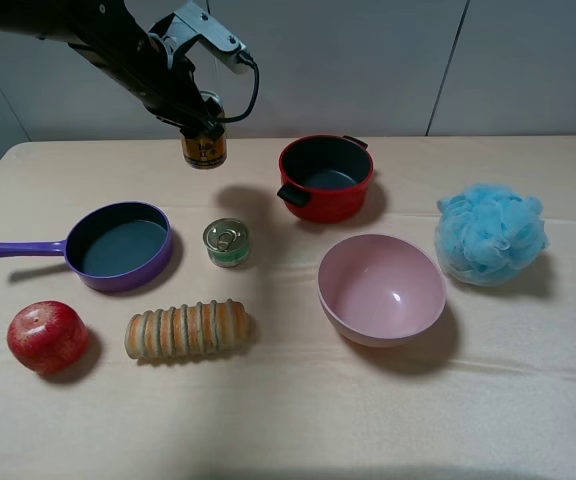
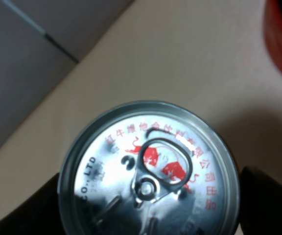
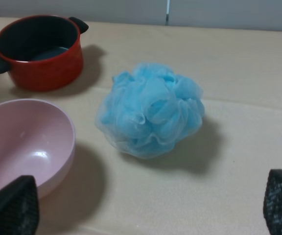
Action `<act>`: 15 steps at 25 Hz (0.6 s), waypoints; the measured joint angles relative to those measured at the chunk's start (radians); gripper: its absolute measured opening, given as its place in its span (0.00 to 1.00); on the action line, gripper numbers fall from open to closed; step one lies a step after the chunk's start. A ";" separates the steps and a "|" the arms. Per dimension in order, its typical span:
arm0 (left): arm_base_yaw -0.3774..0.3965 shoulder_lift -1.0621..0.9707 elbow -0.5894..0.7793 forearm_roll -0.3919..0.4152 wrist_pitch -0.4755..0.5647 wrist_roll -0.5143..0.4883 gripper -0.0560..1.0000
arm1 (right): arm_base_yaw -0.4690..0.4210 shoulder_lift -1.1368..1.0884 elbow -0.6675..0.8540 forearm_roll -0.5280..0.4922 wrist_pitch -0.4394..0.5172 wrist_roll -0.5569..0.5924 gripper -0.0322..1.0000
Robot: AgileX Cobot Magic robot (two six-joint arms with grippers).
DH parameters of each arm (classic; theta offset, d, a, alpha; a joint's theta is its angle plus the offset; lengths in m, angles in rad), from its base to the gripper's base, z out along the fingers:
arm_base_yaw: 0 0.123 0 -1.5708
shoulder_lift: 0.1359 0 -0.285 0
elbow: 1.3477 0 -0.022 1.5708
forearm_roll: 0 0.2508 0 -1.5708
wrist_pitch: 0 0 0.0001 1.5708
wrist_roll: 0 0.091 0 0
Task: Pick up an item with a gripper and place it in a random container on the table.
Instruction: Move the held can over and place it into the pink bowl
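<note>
My left gripper is shut on the orange-yellow drink can and holds it upright above the back left of the table. In the left wrist view the can's silver pull-tab top fills the frame, with a dark finger on each side. The pale pink bowl stands empty right of centre, well away from the can; it also shows in the right wrist view. My right gripper is open and empty, high over the cloth near the bowl. It is out of the exterior view.
A red two-handled pot stands just right of the can. A purple pan, a green-labelled tin, a red fruit and a bread loaf lie in front. A blue bath puff sits at the right.
</note>
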 joint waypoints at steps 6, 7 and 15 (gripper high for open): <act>-0.062 -0.015 -0.071 0.000 0.107 0.000 0.70 | 0.000 0.000 0.000 0.000 0.000 0.000 0.70; -0.073 -0.015 -0.085 0.001 0.131 0.000 0.70 | 0.000 0.000 0.000 0.000 0.000 0.000 0.70; -0.191 -0.021 -0.190 0.001 0.233 0.000 0.70 | 0.000 0.000 0.000 0.000 0.000 0.000 0.70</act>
